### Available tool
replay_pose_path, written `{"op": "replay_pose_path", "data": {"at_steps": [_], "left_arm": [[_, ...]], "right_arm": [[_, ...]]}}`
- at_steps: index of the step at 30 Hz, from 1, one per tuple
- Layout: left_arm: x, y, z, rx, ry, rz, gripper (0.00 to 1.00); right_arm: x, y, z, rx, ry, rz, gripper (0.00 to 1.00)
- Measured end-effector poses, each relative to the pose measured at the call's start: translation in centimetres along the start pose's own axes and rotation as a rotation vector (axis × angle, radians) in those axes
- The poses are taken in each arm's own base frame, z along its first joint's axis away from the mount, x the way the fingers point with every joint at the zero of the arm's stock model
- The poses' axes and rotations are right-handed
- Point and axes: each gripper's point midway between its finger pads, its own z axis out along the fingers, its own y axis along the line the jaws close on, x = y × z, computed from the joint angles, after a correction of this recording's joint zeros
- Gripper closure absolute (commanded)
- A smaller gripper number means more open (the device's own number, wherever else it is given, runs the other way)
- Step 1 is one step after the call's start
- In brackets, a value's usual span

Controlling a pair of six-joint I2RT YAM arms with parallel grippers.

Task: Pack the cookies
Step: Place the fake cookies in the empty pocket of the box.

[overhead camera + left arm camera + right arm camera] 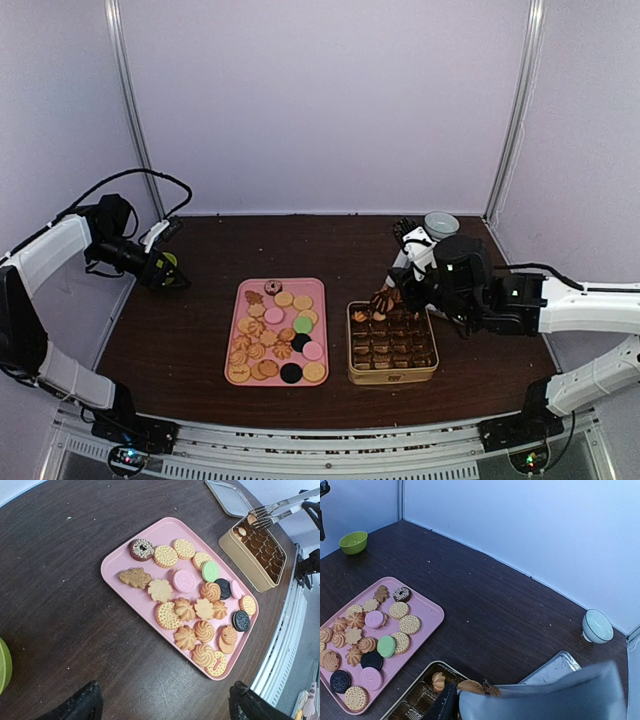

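The left arm is seen reaching out over the far left of the dark wooden table (pixel 200 320), its wrist turned so that its camera looks down on the pink tray (pixel 112 562). The left gripper (pixel 162 707) is spread wide, with nothing between its fingers, and is held above the table next to a green bowl (pixel 353 542).

The right arm is stretched in from the right side, its forearm lying low across the table and its wrist angled down toward a gold tin (pixel 240 562). The right gripper (pixel 412 290) is closed around the handle end of the metal tongs (pixel 282 507). The tips of the tongs are held over the tin's far left corner, and a tan cookie (pixel 472 686) is seen at those tips; whether it is pinched or only touched cannot be told.

Most of the cookies (pixel 195 605) are laid flat on the pink tray, just left of the tin: tan swirls and flower shapes, ridged round biscuits, a few pink discs, a green one, some black ones and a sprinkled chocolate ring. A few tan cookies are already seated in the tin's paper cups near the far left corner.

The tin's lid (pixel 555 667) is laid flat just beyond the tin. A pale bowl (pixel 597 626) is set near the back right corner.
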Motion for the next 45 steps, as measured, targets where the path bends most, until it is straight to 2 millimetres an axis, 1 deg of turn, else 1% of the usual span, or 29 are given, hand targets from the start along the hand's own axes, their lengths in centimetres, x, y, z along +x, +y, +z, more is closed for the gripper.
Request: {"op": "replay_pose_path", "data": {"at_steps": [3, 5, 12, 16, 21, 23, 28, 32, 41, 45], "left_arm": [[0.0, 0.0, 0.0, 0.002, 0.000, 0.002, 0.10], [0.0, -0.1, 0.0, 0.003, 0.001, 0.002, 0.10], [0.0, -0.3, 0.0, 0.015, -0.003, 0.003, 0.11], [0.0, -0.3, 0.2, 0.031, -0.006, 0.001, 0.08], [0.0, -0.3, 0.4, 0.039, -0.003, 0.013, 0.05], [0.1, -0.2, 0.5, 0.042, 0.001, 0.013, 0.02], [0.2, -0.2, 0.6, 0.045, 0.005, 0.014, 0.02], [-0.2, -0.3, 0.2, 0.044, 0.003, 0.020, 0.02], [-0.5, -0.5, 0.0, 0.050, -0.005, 0.033, 0.02], [-0.4, -0.8, 0.0, 0.064, -0.004, 0.032, 0.02]], "right_arm": [[1.1, -0.6, -0.2, 0.018, 0.018, -0.008, 0.81], [1.5, -1.0, -0.4, 0.026, 0.023, -0.009, 0.81], [1.8, -2.2, -1.0, 0.056, 0.017, 0.004, 0.81], [2.1, -2.9, -0.9, 0.078, 0.023, 0.007, 0.80], [2.4, -3.5, -0.6, 0.095, 0.031, 0.012, 0.77], [2.6, -3.4, -0.5, 0.094, 0.036, 0.010, 0.75], [3.1, -2.8, -0.1, 0.067, 0.045, 0.019, 0.69], [3.2, -2.6, 0.0, 0.058, 0.047, 0.021, 0.62], [3.2, -2.7, 0.1, 0.058, 0.049, 0.020, 0.54], [3.2, -2.8, 0.1, 0.059, 0.051, 0.017, 0.53]]}}
